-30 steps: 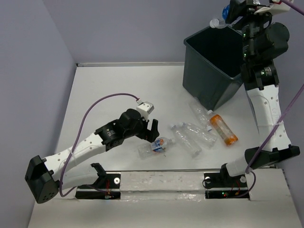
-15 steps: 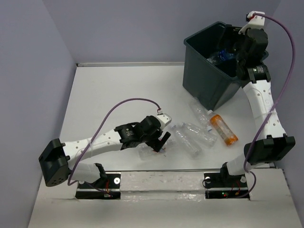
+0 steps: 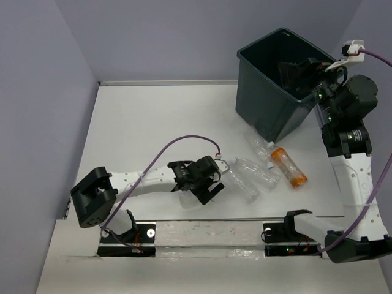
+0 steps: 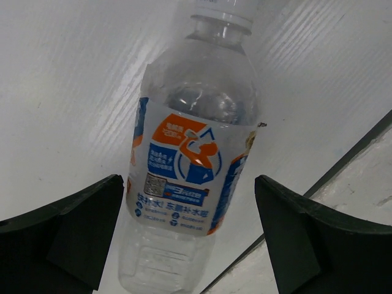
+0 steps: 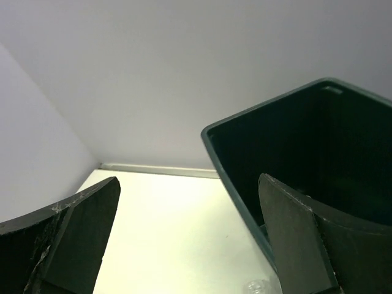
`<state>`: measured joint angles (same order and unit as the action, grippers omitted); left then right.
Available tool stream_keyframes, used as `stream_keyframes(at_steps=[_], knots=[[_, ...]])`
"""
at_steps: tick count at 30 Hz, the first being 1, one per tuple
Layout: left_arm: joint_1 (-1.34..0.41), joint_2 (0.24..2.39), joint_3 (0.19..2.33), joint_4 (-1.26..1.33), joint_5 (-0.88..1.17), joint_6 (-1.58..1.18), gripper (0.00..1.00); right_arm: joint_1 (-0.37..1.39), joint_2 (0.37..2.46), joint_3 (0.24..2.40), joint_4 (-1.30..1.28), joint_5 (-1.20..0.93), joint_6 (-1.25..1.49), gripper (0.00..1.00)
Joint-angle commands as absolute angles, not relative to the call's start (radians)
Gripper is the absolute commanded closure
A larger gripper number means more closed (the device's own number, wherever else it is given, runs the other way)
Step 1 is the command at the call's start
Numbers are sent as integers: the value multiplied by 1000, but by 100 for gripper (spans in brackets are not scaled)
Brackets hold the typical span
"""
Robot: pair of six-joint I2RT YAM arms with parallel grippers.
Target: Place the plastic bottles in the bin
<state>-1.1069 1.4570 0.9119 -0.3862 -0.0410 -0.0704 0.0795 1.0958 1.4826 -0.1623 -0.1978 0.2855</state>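
A clear plastic bottle with a blue and orange label (image 4: 187,162) lies on the white table. My left gripper (image 4: 188,184) (image 3: 207,184) is open and straddles it, one finger on each side, neither touching. Three clear bottles (image 3: 251,174) (image 3: 257,144) and an orange bottle (image 3: 288,166) lie to its right. The dark grey-green bin (image 3: 264,92) (image 5: 294,147) stands at the back right. My right gripper (image 3: 297,72) (image 5: 187,190) hangs open and empty at the bin's right rim. The bin's inside is too dark to make out.
The table's back edge meets the purple wall behind the bin. A clear bottle top (image 5: 257,286) shows at the bottom of the right wrist view. A metal rail (image 3: 208,236) with both arm bases runs along the near edge.
My right gripper carried a blue-capped bottle over the bin, opened and dropped it in, then drew back to the right rim. My left gripper moved right and down over the labelled bottle.
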Motion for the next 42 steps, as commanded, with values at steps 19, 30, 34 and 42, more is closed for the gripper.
stream_keyframes(at_steps=[19, 30, 34, 42], knots=[[-1115, 1156, 919, -316, -287, -158, 30, 152, 807, 856, 258, -476, 748, 2], [-1114, 1088, 897, -51, -301, -183, 29, 540, 942, 781, 299, -383, 698, 0], [-1115, 1078, 885, -8, -313, -184, 29, 598, 983, 770, 296, -341, 704, 0], [-1114, 1026, 833, 81, -333, -195, 29, 698, 1052, 773, 268, -244, 681, 0]])
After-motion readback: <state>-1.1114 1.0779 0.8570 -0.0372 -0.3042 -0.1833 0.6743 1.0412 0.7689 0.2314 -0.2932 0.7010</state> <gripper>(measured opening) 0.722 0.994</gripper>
